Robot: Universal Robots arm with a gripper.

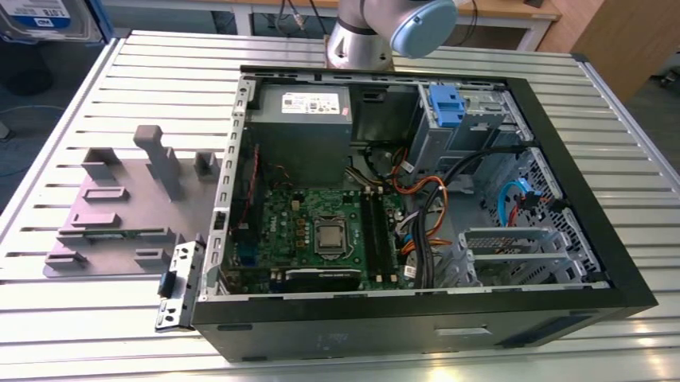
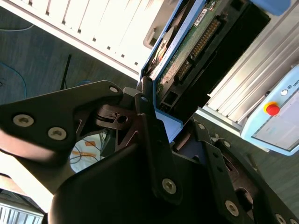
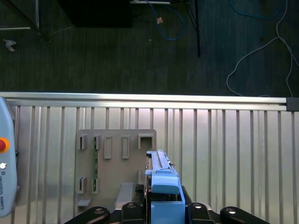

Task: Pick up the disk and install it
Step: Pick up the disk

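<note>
Slatted table (image 3: 233, 140); disk (image 3: 161, 179) half-hidden in pincer (image 3: 163, 208)

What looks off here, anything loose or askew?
A loose grey metal bracket lies slanted on the table beside the open case, on the exterior view's left. The disk sits gripped between the fingers.

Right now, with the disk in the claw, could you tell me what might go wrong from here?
1. The claw seems to grip the disk near one end, so it may tilt or slip.
2. Loose cables crowd the case beside the bay and might snag the disk.
3. The disk's bare connector pins could get knocked on the case's metal edges.
</note>
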